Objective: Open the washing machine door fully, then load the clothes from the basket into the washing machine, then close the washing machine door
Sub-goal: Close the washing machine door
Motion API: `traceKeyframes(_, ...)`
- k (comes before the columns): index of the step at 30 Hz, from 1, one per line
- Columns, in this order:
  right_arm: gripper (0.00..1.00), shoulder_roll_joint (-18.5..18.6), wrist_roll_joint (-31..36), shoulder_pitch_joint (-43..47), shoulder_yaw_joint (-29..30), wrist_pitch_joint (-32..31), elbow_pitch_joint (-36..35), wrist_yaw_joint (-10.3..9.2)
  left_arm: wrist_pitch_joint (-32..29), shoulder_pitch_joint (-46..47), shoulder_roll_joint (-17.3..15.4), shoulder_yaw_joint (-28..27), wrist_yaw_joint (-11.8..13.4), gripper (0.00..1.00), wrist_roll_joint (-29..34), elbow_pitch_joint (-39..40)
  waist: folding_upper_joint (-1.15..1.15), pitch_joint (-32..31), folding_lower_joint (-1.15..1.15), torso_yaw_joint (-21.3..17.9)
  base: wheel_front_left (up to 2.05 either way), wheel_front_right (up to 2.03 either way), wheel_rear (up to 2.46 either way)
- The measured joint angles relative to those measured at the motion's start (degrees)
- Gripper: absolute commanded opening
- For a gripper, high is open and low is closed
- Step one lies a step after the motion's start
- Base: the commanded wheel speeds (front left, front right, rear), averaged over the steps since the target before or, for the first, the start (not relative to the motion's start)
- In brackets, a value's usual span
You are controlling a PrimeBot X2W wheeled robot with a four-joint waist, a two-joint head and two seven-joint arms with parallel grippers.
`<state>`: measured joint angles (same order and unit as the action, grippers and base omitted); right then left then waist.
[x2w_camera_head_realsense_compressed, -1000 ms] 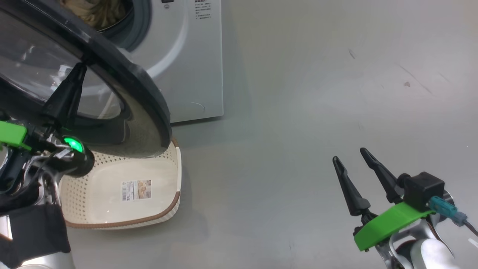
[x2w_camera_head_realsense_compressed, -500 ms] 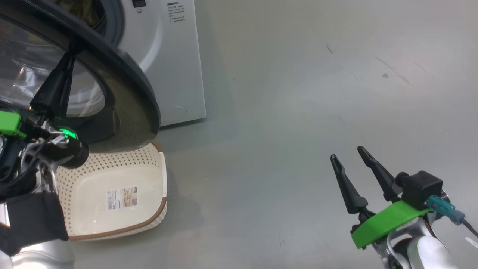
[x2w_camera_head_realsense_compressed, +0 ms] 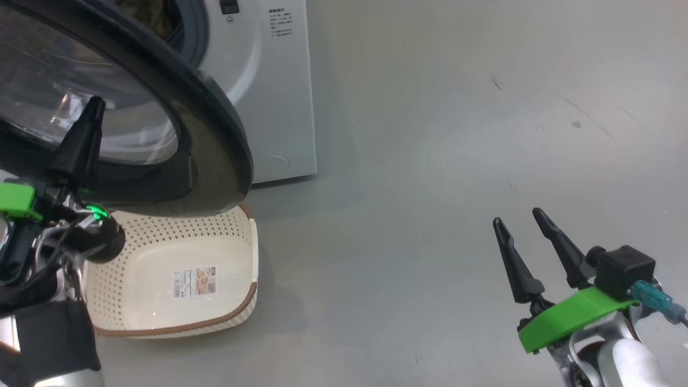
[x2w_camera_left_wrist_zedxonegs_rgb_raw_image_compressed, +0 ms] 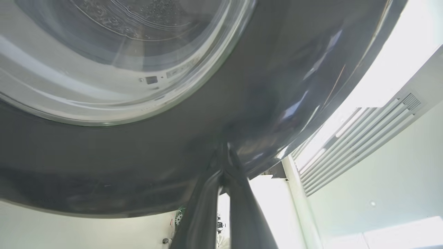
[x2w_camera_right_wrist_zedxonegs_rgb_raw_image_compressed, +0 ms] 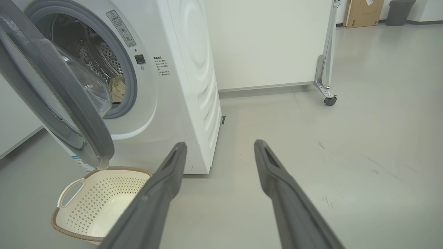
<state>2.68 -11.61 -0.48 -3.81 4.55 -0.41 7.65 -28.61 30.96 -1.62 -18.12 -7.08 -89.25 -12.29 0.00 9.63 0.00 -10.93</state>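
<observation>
Fingers (x2w_camera_left_wrist_zedxonegs_rgb_raw_image_compressed: 204, 207) of the left gripper (x2w_camera_head_realsense_compressed: 95, 103), pinched shut and empty, press the half-open washing machine door (x2w_camera_head_realsense_compressed: 215, 140) at left, over the empty basket (x2w_camera_head_realsense_compressed: 236, 236); clothes (x2w_camera_right_wrist_zedxonegs_rgb_raw_image_compressed: 117, 88) sit in the drum (x2w_camera_right_wrist_zedxonegs_rgb_raw_image_compressed: 86, 52). Right gripper (x2w_camera_head_realsense_compressed: 517, 216) gapes idle. Tips could skid off the glossy rim.

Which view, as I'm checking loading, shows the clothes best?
Right wrist view: the clothes lie pale yellow inside the drum. Head view catches a dim sliver up top; left wrist view faces the washing machine door.
</observation>
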Motion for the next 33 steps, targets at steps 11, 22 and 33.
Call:
traceKeyframes(11,1.0,-0.03,0.67,0.03,1.98,0.03,0.42,0.0,11.0,-8.89,-0.01,5.19,0.0,0.5,8.5,4.6,0.0,-2.23,0.0,3.8,0.0,0.0,0.0)
traceKeyframes(22,1.0,-0.09,1.89,0.07,2.59,-0.02,0.43,0.0,29.81,-17.49,-2.9,15.12,0.18,1.0,35.56,6.9,0.0,-3.96,0.0,4.81,0.0,0.0,0.0)
traceKeyframes(33,1.0,-0.09,3.64,0.99,3.79,-0.59,0.32,0.0,38.96,-25.04,-6.0,24.64,9.06,1.0,61.94,9.43,0.0,-5.32,0.0,5.84,0.0,0.0,0.0)
